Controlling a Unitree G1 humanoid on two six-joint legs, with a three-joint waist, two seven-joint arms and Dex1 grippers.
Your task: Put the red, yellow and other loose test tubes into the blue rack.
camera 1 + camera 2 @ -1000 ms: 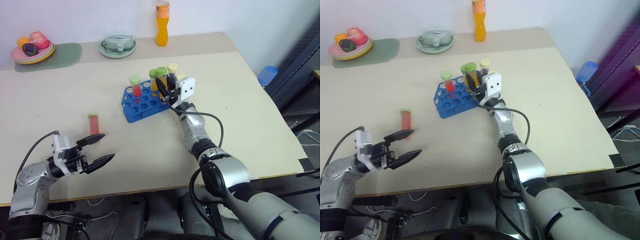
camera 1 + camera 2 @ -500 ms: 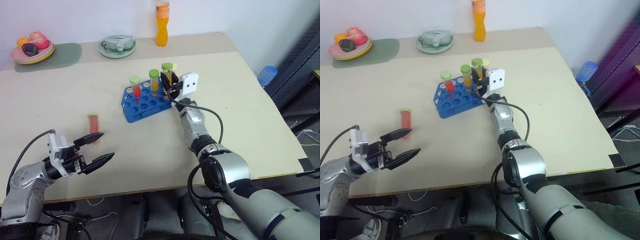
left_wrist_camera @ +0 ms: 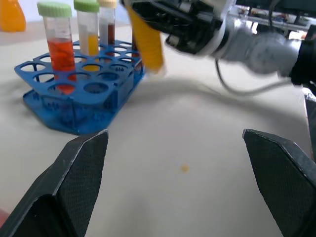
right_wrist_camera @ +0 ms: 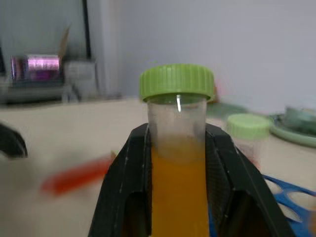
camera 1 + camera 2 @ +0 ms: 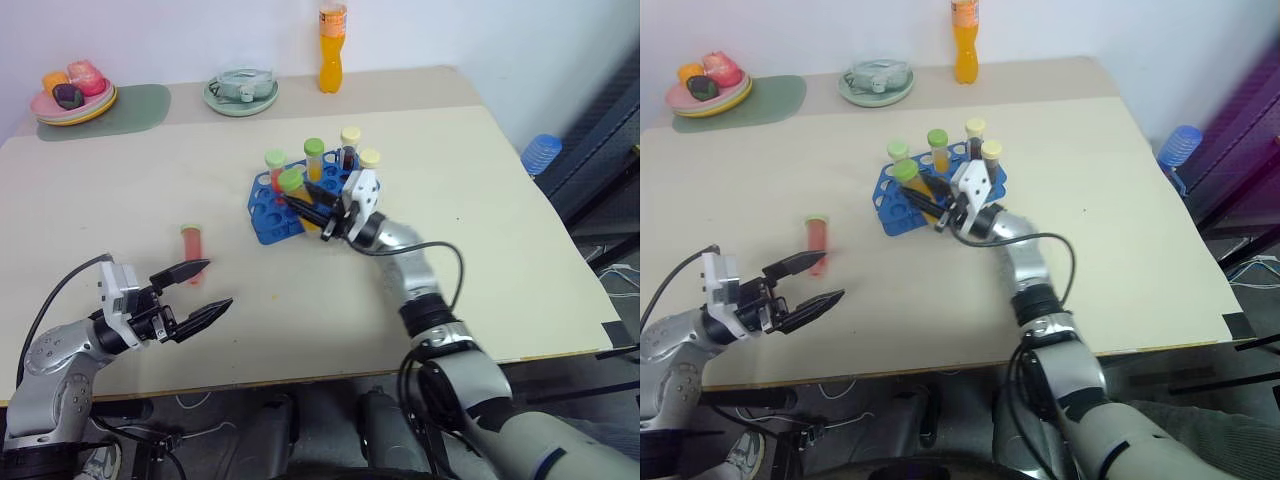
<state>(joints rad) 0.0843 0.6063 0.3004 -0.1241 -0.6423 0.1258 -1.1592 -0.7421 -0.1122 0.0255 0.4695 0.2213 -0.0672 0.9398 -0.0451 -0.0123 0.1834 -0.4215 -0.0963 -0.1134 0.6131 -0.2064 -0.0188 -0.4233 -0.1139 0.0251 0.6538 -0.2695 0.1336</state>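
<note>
Rack [image 5: 272, 212] of blue plastic sits mid-table, and the right gripper [image 5: 316, 212], which a second ago was up at its far corner among the standing tubes, has swung back toward the near side with a green-capped yellow-orange tube [image 5: 293, 187] clamped between its black fingers [image 4: 123, 182]; the right wrist view has the tube upright in that grip, cap above the fingertips. Earlier the gripper was reaching steeply over the rack's right end; now the forearm lies low across the table and the tube hangs tilted over the rack's front holes. My reading is that this tube is mid-placement, being carried to a free hole rather than seated, so it does not count as done. Standing in the rack are a red tube with a green cap [image 5: 274, 166], an orange one [image 5: 314, 158], a dark brown one with a cream cap [image 5: 349, 146] and another cream-capped one [image 5: 369, 160] at the right end. One red test tube [image 5: 190, 242] lies flat on the table well left of the rack, where it lay a second ago, so that is left to pick up. The left gripper [image 5: 201, 292] hovers near that tube with its fingers spread wide and empty, much as before. At the back, the orange drink bottle [image 5: 332, 34], bowl [image 5: 240, 90] and fruit plate [image 5: 76, 97] are unchanged
</note>
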